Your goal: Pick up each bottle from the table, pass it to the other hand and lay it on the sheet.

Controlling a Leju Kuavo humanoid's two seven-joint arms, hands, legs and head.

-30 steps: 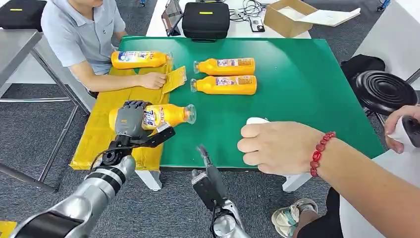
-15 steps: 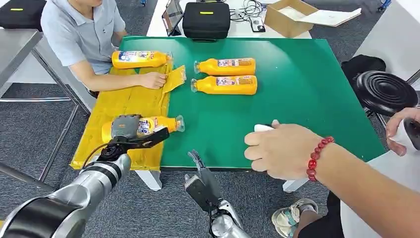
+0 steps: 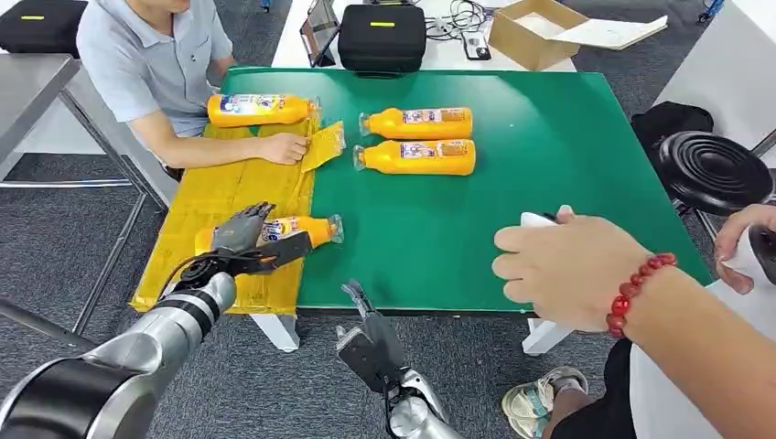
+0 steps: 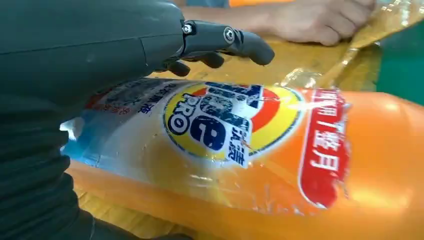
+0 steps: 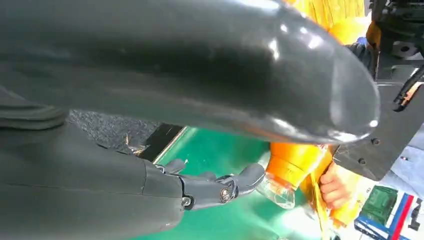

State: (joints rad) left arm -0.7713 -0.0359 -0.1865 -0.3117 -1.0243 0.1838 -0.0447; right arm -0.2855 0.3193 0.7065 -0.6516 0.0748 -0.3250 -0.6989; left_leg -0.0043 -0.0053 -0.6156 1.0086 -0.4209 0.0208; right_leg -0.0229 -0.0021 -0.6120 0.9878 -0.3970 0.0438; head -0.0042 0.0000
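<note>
An office or lab test area: grey carpet floor (image 3: 55,238), green-topped bench (image 3: 549,137), black equipment case (image 3: 381,38), cardboard box (image 3: 535,32) and cables (image 3: 458,16) beyond.

Grey carpet floor (image 3: 55,238), green-topped table (image 3: 549,137), white desk (image 3: 439,50) behind (black case (image 3: 381,37), cardboard box (image 3: 531,32) on top), black stool (image 3: 714,169) at right.

Head view: bright, even indoor light, soft shadows, sharp throughout. Left wrist view: orange bottle (image 4: 260,150) close up w/ glare patches on label, edges slightly soft. Right wrist view: right hand (image 5: 190,190) dark; near grey cover out of focus w/ strong specular highlights, background blurry.
</note>
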